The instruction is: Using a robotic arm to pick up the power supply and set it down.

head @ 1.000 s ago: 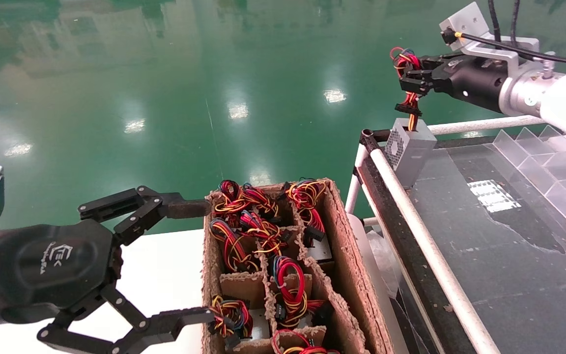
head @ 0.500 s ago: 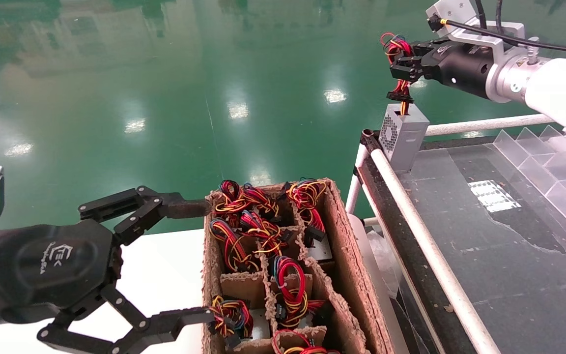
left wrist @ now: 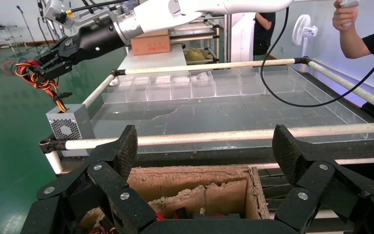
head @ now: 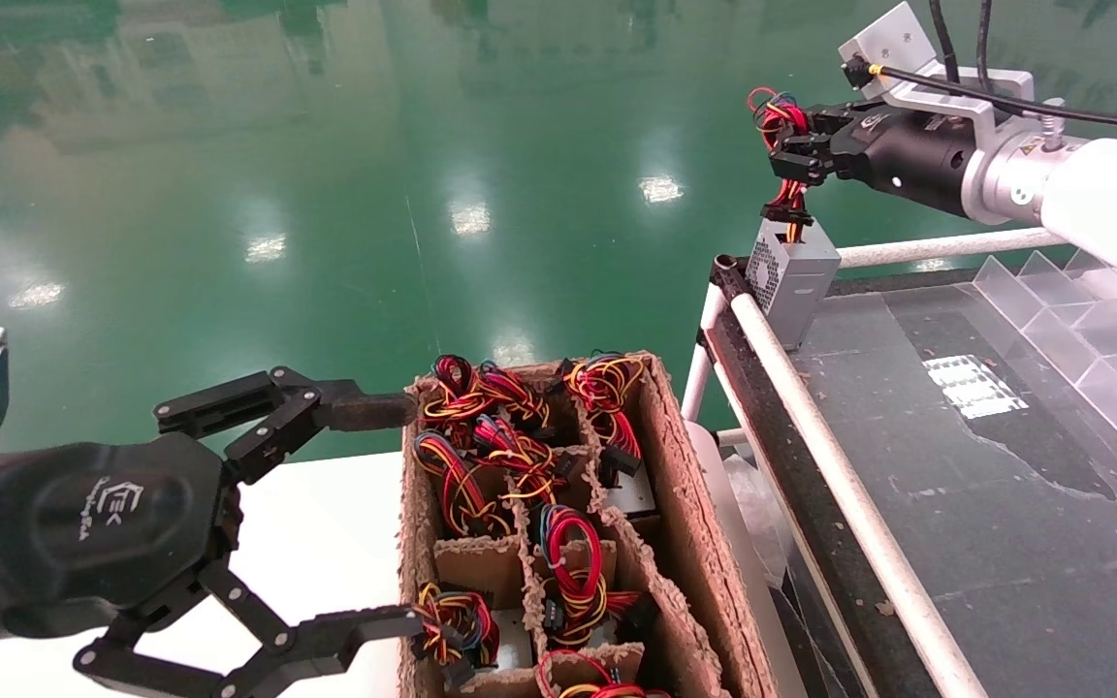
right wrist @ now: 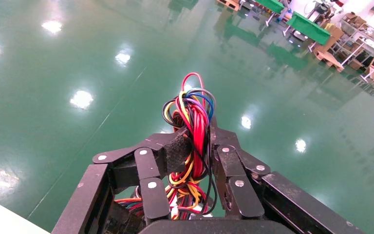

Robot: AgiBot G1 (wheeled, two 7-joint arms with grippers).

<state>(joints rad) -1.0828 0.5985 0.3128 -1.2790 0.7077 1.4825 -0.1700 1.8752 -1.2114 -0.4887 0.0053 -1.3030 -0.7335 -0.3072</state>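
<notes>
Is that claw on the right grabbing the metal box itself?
No: the right gripper is clamped on the bundle of coloured wires, and the power supply stands below it, on the corner of the glass-topped table.

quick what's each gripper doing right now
Left gripper: open, holding nothing, beside the cardboard tray.
Right gripper: shut on the power supply's wire bundle.

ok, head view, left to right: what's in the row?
Left gripper, open and parked beside the tray → brown cardboard tray of wired units → white rail at the table edge → clear dividers. Farther back, the right gripper holds the power supply by its wire bundle.
</notes>
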